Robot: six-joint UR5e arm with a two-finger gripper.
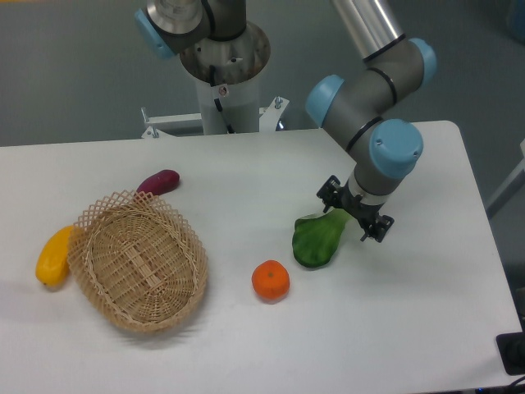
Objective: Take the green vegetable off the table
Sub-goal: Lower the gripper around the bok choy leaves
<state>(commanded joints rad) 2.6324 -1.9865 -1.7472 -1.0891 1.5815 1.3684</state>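
Camera view: gripper (354, 215) sits open over the pale stalk end of the green vegetable (317, 240), leaf trailing below-left on the table (246, 328), so centre on stalk before closing.

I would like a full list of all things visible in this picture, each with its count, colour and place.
green vegetable: 1, dark green leaf, pale stalk end hidden under the gripper, right of centre on the table
orange: 1, orange, in front of and left of the green vegetable
basket: 1, tan wicker, empty, left side
purple sweet potato: 1, purple, behind the basket
yellow fruit: 1, yellow, beside the basket's left rim
table: 1, white
pedestal: 1, white, behind the table
arm: 1, grey with blue caps, over the table's right half
gripper: 1, black, over the stalk end
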